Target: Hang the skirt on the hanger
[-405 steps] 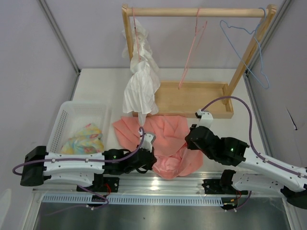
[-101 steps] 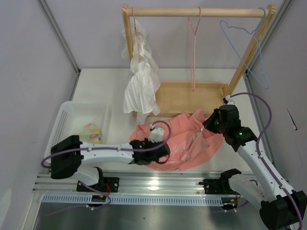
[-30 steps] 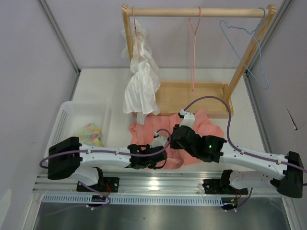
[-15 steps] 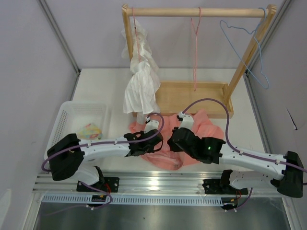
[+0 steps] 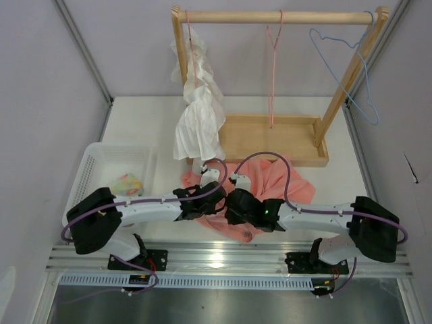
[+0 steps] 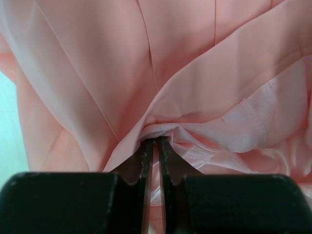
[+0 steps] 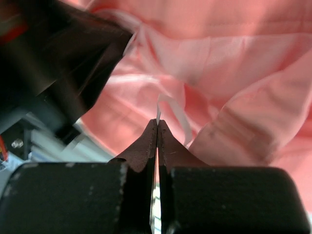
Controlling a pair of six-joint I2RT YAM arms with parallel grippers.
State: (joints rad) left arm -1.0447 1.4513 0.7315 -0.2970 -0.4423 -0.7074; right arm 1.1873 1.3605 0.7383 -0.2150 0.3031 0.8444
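The salmon-pink skirt [image 5: 278,181] lies crumpled on the table in front of the wooden rack. Both grippers meet at its left part. My left gripper [image 5: 214,200] is pinched on a gathered fold of the skirt [image 6: 195,58], with only a narrow slit between the jaws at the left gripper [image 6: 154,142]. My right gripper [image 5: 230,204] is shut, and a thin white ribbon [image 7: 171,108] of the skirt [image 7: 234,58] sticks out of the tips of the right gripper [image 7: 157,122]. The pink hanger [image 5: 272,67] hangs bare from the rod, behind the skirt.
A white ruffled garment [image 5: 199,118] hangs at the rack's left end and a light-blue hanger [image 5: 345,50] at its right. The rack's wooden base tray [image 5: 297,138] lies just behind the skirt. A white basket [image 5: 94,169] with a patterned cloth [image 5: 125,185] stands at the left.
My left gripper has moved away from the near edge, up onto the skirt's left part. My right gripper has shifted left and nearer, and that arm now lies low along the table.
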